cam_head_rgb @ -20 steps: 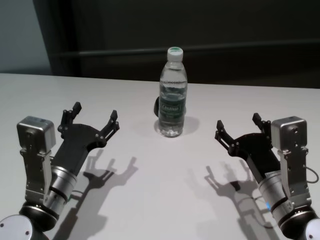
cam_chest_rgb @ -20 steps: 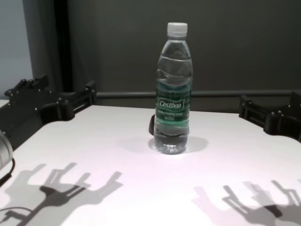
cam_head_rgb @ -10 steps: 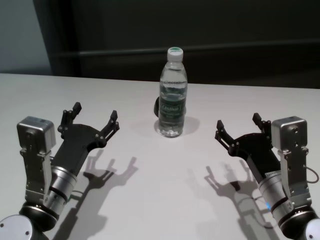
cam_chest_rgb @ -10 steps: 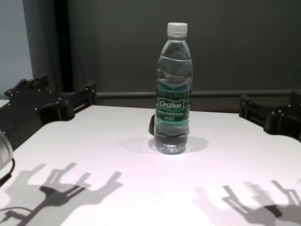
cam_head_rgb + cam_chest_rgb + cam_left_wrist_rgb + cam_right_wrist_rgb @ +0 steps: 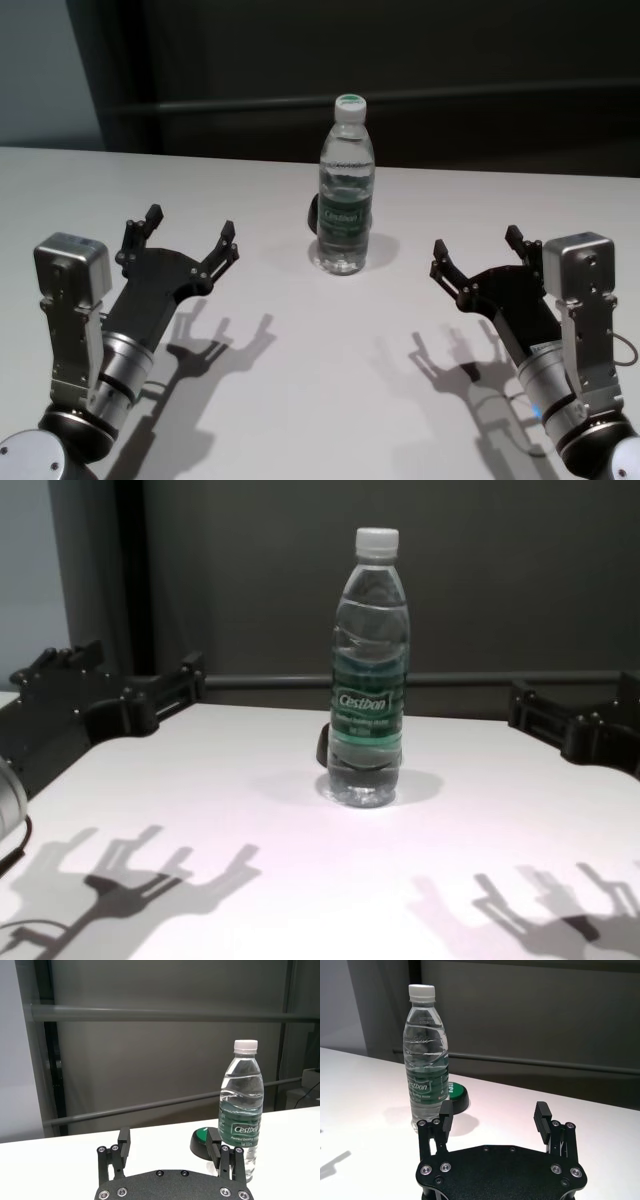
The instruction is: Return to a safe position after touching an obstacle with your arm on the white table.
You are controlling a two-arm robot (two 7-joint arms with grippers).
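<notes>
Nearest me, both arms hover low over the near part of the table [image 5: 300, 400], and against the frames from a second ago nothing has shifted: same poses, same shadows. My left pincer [image 5: 187, 240] sits to the left with its fingers spread wide and nothing between them; my right pincer [image 5: 478, 258] mirrors it on the right, equally wide and empty. Farther out, between the two and well apart from both, the water bottle [image 5: 346, 190] stands upright, cap on, undisturbed. Just behind its base lies a dark puck with a green top [image 5: 454, 1094], close to the bottle; I cannot tell if they touch. With no motion across the last second and both arms clear of the obstacle, I judge the retreat essentially complete and the arms settled in their safe pose.
</notes>
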